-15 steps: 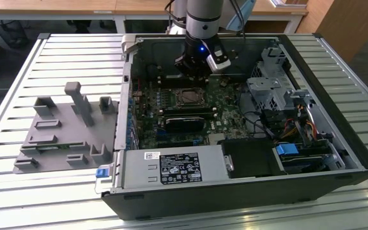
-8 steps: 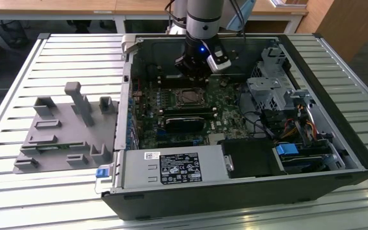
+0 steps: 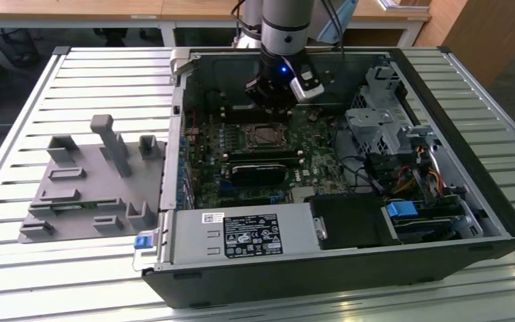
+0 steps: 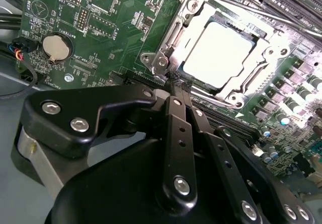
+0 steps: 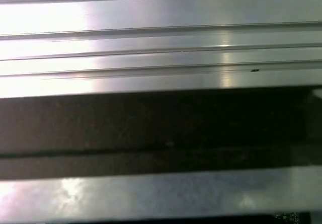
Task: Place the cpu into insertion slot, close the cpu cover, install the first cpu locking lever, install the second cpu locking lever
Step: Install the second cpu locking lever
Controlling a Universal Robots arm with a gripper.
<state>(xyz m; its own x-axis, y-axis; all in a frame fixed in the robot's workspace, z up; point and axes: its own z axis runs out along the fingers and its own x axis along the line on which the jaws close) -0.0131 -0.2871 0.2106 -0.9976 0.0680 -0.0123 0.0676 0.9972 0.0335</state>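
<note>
The cpu (image 4: pixel 217 54) sits in the insertion slot (image 4: pixel 254 30), upper right of the second wrist view, with the cpu cover (image 4: pixel 261 70) down. The gripper (image 4: pixel 177 83), fingers pressed together, touches the cover's edge.

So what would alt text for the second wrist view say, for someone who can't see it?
A black robot claw, its fingers together, touches the corner of a metal-framed cpu cover on a green motherboard. The silvery cpu already sits inside, showing through the cover's window. A round coin battery lies off to one side.
</note>
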